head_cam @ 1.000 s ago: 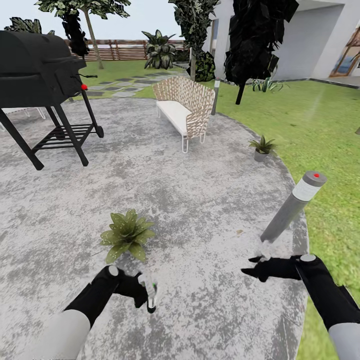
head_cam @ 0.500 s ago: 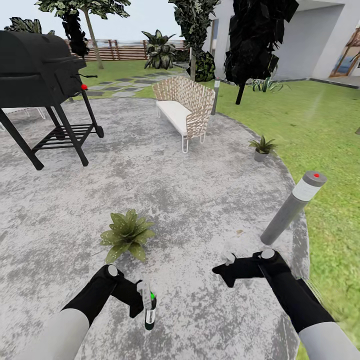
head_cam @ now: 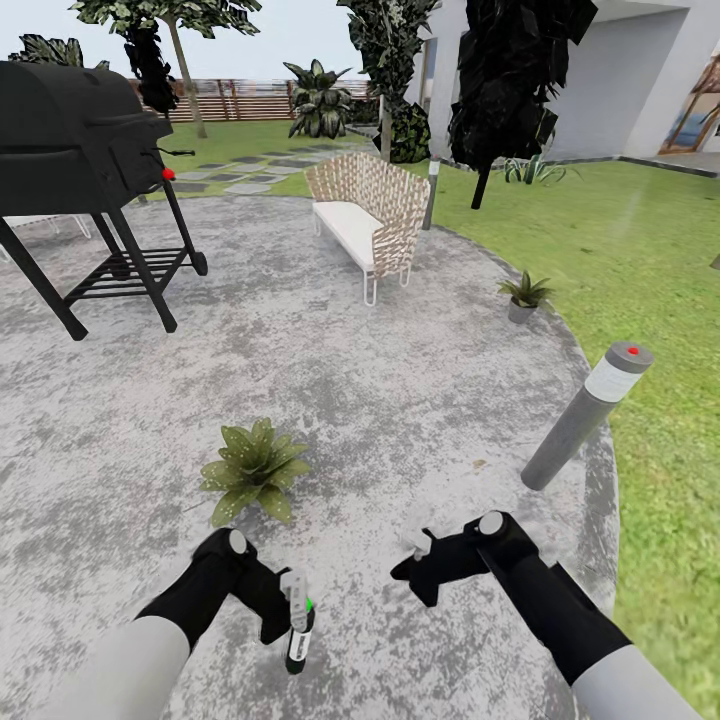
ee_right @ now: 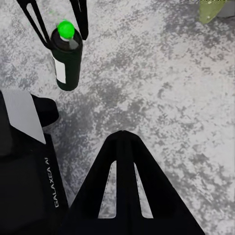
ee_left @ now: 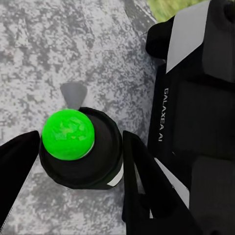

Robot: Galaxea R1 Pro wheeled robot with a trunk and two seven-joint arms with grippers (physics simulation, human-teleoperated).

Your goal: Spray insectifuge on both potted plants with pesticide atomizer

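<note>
My left gripper (head_cam: 290, 612) is shut on the pesticide atomizer (head_cam: 298, 630), a dark bottle with a whitish label and a green-dotted top, held low over the stone patio (head_cam: 400, 400). The left wrist view looks down on the atomizer (ee_left: 81, 149), with the gripper (ee_left: 78, 159) and its black fingers (ee_left: 17, 166) on either side. In the right wrist view the bottle (ee_right: 66, 58) hangs ahead of my right gripper (ee_right: 122, 136), which is shut on nothing. That gripper (head_cam: 412, 572) is just right of the bottle. One potted plant (head_cam: 255, 468) sits just beyond my left hand. The other potted plant (head_cam: 524, 295), in a grey pot, stands at the patio's right edge.
A grey bollard lamp (head_cam: 585, 415) leans at the patio rim on the right. A black grill (head_cam: 80, 150) stands at the far left, and a wicker chair (head_cam: 368, 215) is at the back centre. Lawn (head_cam: 650, 260) lies to the right, with trees and a fence behind.
My right arm has swung left and closer to me, from beside the bollard to near the bottle. The left gripper with the atomizer has dropped slightly lower.
</note>
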